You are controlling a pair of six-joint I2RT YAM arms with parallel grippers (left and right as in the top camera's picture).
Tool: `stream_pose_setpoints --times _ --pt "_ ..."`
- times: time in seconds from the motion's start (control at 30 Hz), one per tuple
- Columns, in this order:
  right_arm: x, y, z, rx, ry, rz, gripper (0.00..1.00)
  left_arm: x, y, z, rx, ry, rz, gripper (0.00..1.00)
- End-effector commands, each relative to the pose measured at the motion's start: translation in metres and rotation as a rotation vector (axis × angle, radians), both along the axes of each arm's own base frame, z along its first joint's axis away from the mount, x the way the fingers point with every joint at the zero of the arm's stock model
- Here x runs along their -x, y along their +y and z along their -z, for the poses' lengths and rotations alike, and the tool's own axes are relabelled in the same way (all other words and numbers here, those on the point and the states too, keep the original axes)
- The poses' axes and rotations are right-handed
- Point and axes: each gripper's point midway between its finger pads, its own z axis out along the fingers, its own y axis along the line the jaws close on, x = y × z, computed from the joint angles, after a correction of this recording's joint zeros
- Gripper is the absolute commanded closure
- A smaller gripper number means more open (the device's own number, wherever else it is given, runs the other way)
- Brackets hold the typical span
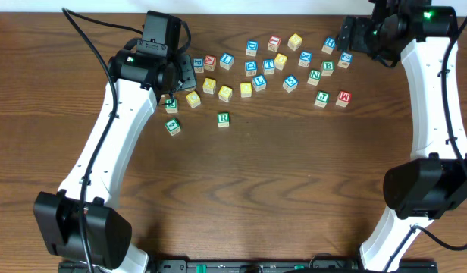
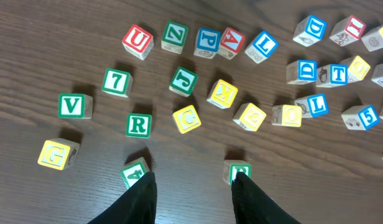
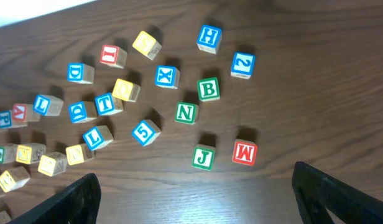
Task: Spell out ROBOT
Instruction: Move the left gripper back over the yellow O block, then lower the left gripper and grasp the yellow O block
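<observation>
A green-framed R cube (image 1: 223, 119) lies alone below the cluster. In the left wrist view this R cube (image 2: 239, 169) peeks out beside one fingertip, and a second green R (image 2: 138, 125) lies further left. The green B (image 3: 208, 89) and blue T (image 3: 105, 103) sit among the scattered cubes. Two yellow cubes (image 2: 250, 116) with round letters lie side by side. My left gripper (image 2: 194, 186) hovers open over the left end of the cluster. My right gripper (image 3: 198, 193) is wide open and holds nothing, with the B (image 1: 327, 68) just ahead.
Many other letter and number cubes spread across the far half of the table, among them a red U (image 2: 137, 39), a red M (image 3: 245, 152), a green J (image 3: 204, 157) and a green 4 (image 2: 135, 172). Bare wood (image 1: 279, 189) fills the near half.
</observation>
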Motion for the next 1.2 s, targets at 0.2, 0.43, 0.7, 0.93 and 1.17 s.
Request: stream_pose_setpoints --times 0.2,0.43,0.7,0.93,1.17 --pt "0.007 0.004 -0.001 0.002 0.022 0.003 0.06 -0.004 0.013 -0.004 -0.06 -0.022 -0.039 0.61" --pt "0.01 0.004 0.0 0.002 0.033 0.003 0.06 -0.008 0.022 -0.002 -0.095 -0.029 -0.084 0.61" --pt "0.015 0.004 0.003 0.003 0.057 0.003 0.05 -0.012 0.014 0.013 -0.098 -0.003 -0.073 0.61" --pt "0.014 0.006 0.004 -0.002 0.056 0.004 0.06 -0.016 0.002 0.033 -0.086 0.033 -0.081 0.61" --pt "0.013 0.013 0.011 0.0 0.071 -0.011 0.04 -0.038 -0.043 0.031 -0.007 -0.061 -0.005 0.6"
